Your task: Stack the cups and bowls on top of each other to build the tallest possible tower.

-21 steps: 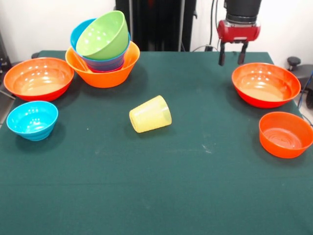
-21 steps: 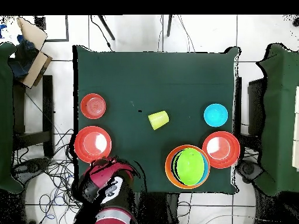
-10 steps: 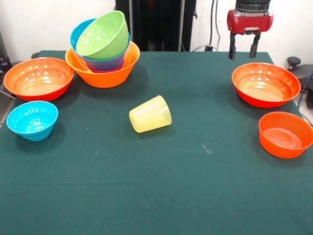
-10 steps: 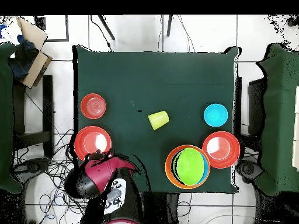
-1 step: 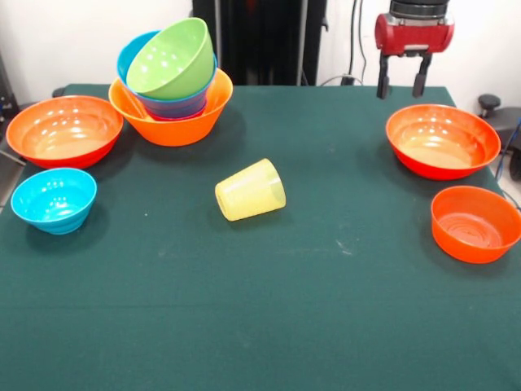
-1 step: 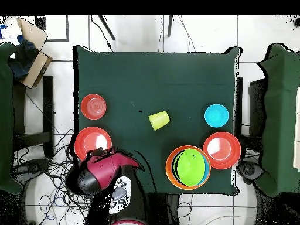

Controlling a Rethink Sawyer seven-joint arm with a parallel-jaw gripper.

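With its fingers apart and empty, the claw (image 5: 399, 85) hangs above the far rim of the big red-orange bowl (image 5: 442, 140), so it should lower straight onto that rim and pinch it firmly.

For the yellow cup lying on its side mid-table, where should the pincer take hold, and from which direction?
Probably from straight above, closing across the ridged side wall of the yellow cup near its middle. It lies tipped over with nothing touching it, so the rim is hard to pinch, while the tapered wall is free on both sides. The pincer hangs open, empty.
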